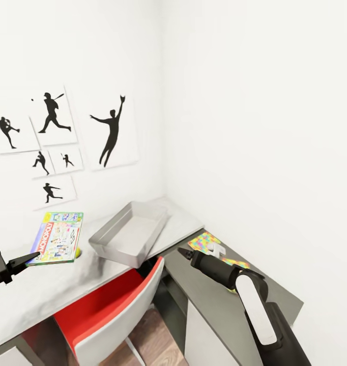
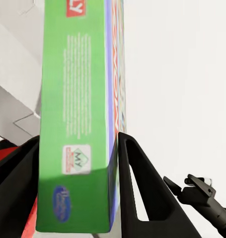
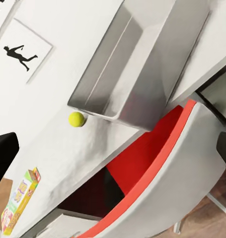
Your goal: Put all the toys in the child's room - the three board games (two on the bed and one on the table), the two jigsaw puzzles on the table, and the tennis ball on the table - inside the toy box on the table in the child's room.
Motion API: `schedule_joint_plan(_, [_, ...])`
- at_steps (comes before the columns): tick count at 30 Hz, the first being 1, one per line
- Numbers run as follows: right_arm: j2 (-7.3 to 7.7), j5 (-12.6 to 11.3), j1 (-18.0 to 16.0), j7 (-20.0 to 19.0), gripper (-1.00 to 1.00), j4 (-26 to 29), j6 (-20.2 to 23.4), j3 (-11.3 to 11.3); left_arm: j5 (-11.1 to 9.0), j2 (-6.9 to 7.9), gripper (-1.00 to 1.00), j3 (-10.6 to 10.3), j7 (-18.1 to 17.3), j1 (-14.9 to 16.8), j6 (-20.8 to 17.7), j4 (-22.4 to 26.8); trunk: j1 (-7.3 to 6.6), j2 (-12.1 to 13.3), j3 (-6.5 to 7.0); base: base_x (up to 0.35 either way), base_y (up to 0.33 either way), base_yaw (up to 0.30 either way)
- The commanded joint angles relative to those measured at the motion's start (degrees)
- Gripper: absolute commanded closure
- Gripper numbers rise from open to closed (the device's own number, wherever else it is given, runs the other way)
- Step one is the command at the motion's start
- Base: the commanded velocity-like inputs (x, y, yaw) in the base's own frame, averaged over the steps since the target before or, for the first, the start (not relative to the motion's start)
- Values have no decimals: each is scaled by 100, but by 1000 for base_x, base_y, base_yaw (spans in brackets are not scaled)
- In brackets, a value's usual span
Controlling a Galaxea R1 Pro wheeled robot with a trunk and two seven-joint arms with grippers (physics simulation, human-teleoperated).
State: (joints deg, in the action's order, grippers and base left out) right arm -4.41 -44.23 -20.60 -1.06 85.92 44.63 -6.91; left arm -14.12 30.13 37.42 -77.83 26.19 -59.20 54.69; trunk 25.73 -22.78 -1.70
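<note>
Desk (image 1: 51, 290) first: an L in the room's corner, light-grey top along the wall with the baseball prints (image 1: 110, 133), dark-grey wing (image 1: 219, 300) running off toward five o'clock in the head view. A red chair (image 1: 117, 305) is tucked under where the two tops meet.

Toy box (image 1: 128, 233) sits near the centre of the head view, on the light top close to the corner, one end hanging past the desk's front edge above the chair. Its inside looks bare in the right wrist view.

Monopoly (image 1: 58, 237) is up at nine o'clock from the toy box, clamped in the left pincer (image 2: 78, 148); the left wrist view has a dark finger (image 2: 142, 188) pressed on each side of the box's green edge. From the head camera I can't tell whether the box's far end touches the desk.

Right pincer (image 1: 183, 251) hangs over the dark wing at about four o'clock from the toy box, nothing between its tips; how far they are spread I cannot tell.

Two puzzles lie flat on the wing: one (image 1: 203, 242) just beyond that pincer, the other (image 1: 235, 263) largely hidden behind the arm.

Ball (image 3: 76, 119) rests on the light top, just beside the toy box's end nearest Monopoly. Another colourful game box (image 3: 19, 201) shows in the right wrist view, low past the desk's end.
</note>
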Motion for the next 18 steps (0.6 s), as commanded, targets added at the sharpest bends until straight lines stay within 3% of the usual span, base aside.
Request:
schedule_joint_plan(1, [-3, 11, -6, -13, -100, 4, 26, 6, -21, 1, 100, 2, -13, 5, -54, -3, 6, -13, -14, 186, 189, -23])
schedule_joint_plan(8, [-6, 11, -6, -17, -100, 9, 28, 6, -21, 1, 100, 2, -13, 5, -55, -3, 6, -13, -14, 147, 135, -5])
schedule_joint_plan(18, [-5, 11, -6, -16, -100, 8, 37, 9, -21, 1, 100, 2, -13, 4, -52, -3, 6, -13, -14, 54, 91, 0])
